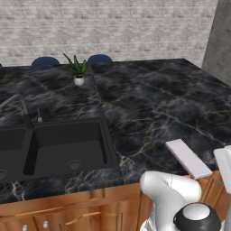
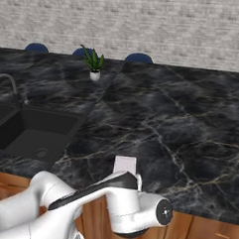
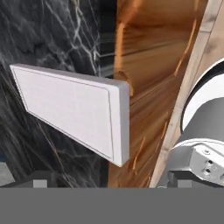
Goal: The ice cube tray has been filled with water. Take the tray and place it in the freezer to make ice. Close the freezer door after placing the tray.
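Hand view: hand (image 3: 111,183) wide open, empty, above ice cube tray (image 3: 70,111).

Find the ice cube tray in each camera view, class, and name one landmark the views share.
Left base view: ice cube tray at lower right, on the counter's front edge.
Right base view: tray at lower centre, partly behind the arm.
Hand view: tray centre-left, overhanging the counter edge.
Shared landmark: black marble counter.

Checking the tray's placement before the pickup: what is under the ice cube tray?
The ice cube tray lies flat on the black marble counter, one end at the front edge above the wooden cabinets. Its underside is hidden.
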### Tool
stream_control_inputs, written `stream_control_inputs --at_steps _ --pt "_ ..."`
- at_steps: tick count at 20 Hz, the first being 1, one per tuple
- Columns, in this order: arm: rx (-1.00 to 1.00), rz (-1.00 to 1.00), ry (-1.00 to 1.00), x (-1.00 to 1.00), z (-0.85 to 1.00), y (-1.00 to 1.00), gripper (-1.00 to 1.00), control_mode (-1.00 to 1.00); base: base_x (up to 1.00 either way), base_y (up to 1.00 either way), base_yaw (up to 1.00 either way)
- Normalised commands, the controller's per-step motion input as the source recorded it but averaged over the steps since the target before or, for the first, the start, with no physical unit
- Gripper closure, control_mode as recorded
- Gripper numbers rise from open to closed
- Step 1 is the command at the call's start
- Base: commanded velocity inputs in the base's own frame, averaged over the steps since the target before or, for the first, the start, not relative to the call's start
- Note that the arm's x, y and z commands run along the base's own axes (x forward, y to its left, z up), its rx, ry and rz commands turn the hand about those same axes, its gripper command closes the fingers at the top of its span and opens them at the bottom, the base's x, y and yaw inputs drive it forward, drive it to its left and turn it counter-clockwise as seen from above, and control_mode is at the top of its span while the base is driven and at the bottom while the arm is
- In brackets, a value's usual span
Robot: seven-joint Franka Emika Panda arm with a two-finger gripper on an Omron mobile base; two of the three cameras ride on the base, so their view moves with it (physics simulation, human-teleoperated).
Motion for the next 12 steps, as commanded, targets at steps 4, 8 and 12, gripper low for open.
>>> stream_control_inputs --at_steps 4,8,12 --pt "0.01 -0.03 -0.06 0.0 -0.28 -0.24 -1.0 -1.0 0.0 0.0 0.0" --pt "0.0 0.0 -0.03 0.01 -0.15 -0.07 -1.0 -1.0 0.0 0.0 0.0" --pt "0.0 0.0 -0.07 0.03 -0.03 0.09 -1.0 -1.0 0.0 0.0 0.0"
